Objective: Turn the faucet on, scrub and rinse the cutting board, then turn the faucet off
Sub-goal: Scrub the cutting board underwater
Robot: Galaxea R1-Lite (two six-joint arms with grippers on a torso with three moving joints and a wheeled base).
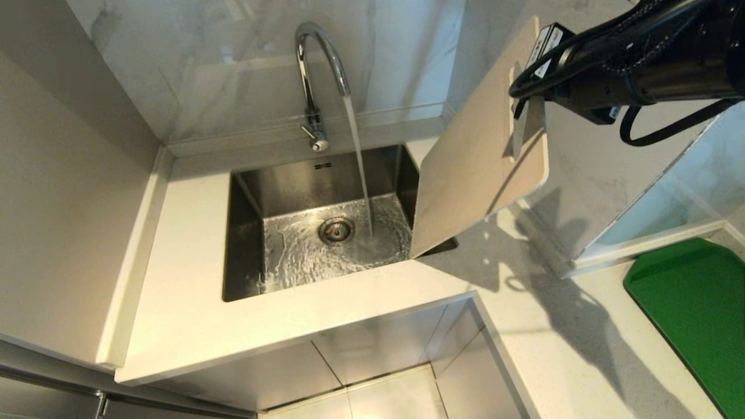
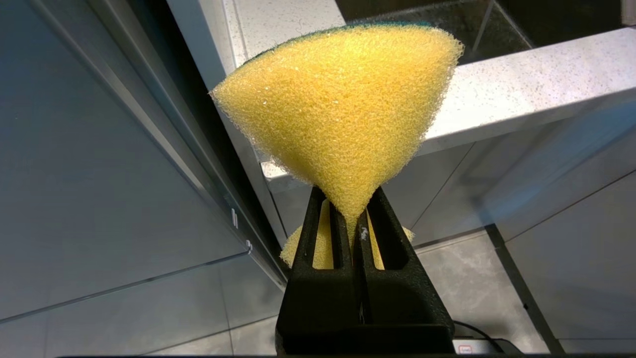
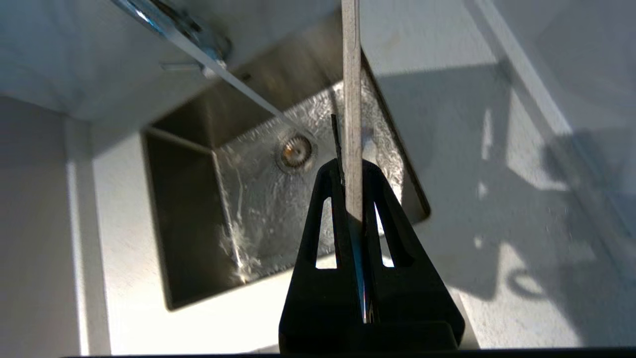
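Faucet (image 1: 317, 70): upper centre-left of the head view, chrome arch rising from the back ledge, small lever at its base; water is running from the spout in a slanted stream.
Sink (image 1: 244, 233): steel basin in the middle of the frame, set into the pale counter (image 1: 174, 326); the stream lands just right of the round drain (image 1: 336, 229) and the floor of the basin is rippling wet.
Cutting board (image 1: 471, 169): right of centre, lifted off the counter and tilted, its lower corner hanging over the right edge of the sink; it is beside the stream, not in it (a clear gap shows between them).
Right gripper (image 3: 354, 199): upper right of the head view, clamped tight on the board's top end; its wrist view shows the board edge-on between the two black fingers.
Green mat (image 1: 692, 314): lower right of the frame, flat on the counter, well apart from the board.
Left gripper (image 2: 354, 219): outside the head view; its own camera shows it pinched hard on a yellow sponge (image 2: 343, 104), which fans out above the fingers.
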